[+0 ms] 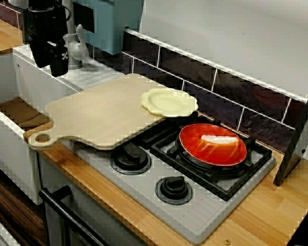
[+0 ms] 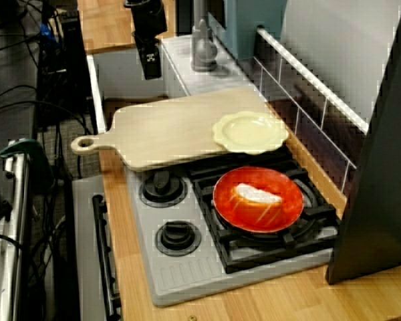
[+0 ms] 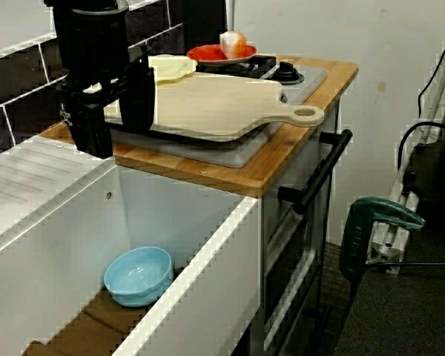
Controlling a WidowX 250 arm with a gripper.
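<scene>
White sink point(image 3: 208, 245) set beside wooden table point(image 1: 256, 215); grey stove point(image 1: 205, 215) on table; cutting board point(image 1: 102, 113) lying partly over stove, handle toward front edge; gripper point(image 3: 115, 119) hanging over sink rim, just beside board's sink-side edge, jaws apart, nothing held; red plate point(image 1: 205, 154) on burner; yellow plate point(image 1: 169, 101) on board corner; blue bowl point(image 3: 139, 276) down in sink.

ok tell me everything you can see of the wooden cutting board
The pale wooden cutting board is a flat paddle with rounded corners and a short handle pierced by a round hole. It lies across the grey stove top, handle jutting past the wooden counter. A yellow scalloped plate rests on its far corner.
</scene>
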